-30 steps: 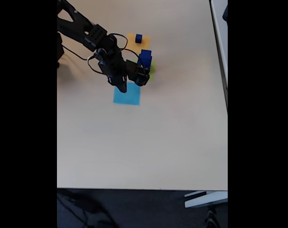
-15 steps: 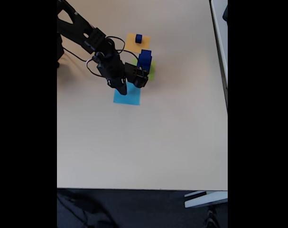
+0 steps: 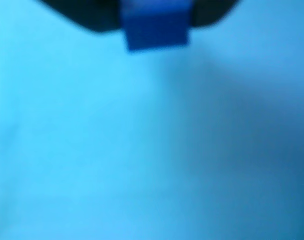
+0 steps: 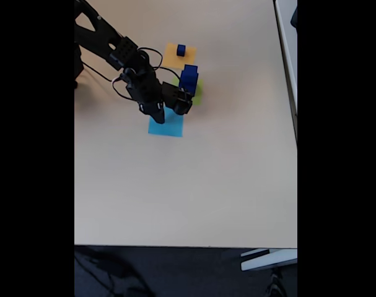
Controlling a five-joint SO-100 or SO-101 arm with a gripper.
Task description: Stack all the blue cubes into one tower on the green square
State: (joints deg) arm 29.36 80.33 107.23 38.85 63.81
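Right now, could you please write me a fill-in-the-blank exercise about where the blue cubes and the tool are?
1. In the fixed view, the small blue cube sits alone on the ___ square.
2. The stacked blue cubes stand on the ___ square.
3. The tool hangs over the ___ square.
4. In the wrist view, the paper below the blue cube is ___ in colour.

Missing words: orange-yellow; green; light-blue; light-blue.

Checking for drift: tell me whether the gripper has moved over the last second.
No. In the fixed view the gripper has stayed in nearly the same place, its dark tips still covering part of the light-blue square, which has stayed put.
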